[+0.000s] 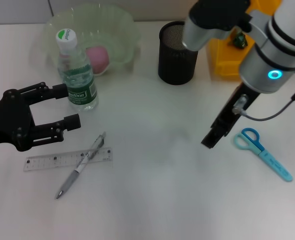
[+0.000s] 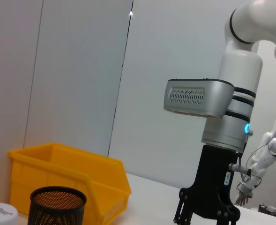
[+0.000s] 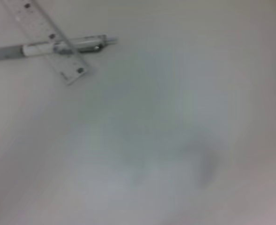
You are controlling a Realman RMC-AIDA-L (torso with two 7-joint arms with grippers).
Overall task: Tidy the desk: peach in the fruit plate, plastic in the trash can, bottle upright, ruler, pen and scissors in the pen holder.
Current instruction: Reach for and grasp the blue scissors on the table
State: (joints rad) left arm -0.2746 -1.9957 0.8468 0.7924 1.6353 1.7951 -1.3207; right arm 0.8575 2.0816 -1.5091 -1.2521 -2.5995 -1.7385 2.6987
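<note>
Head view shows the pen (image 1: 80,165) lying across the ruler (image 1: 67,160) nearest, and the scissors (image 1: 263,152) flat just beside the right gripper (image 1: 211,140), whose opening cannot be told. The left gripper (image 1: 62,107) hangs empty, fingers spread. Behind stand the upright bottle (image 1: 76,72), the peach (image 1: 98,57) in its fruit plate (image 1: 122,25), and the pen holder (image 1: 177,52). Stationery likely comes next, needing a descent onto the scissors.

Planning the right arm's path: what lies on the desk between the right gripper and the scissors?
Nothing: in the head view only a short stretch of bare desk separates the right gripper from the scissors.
</note>
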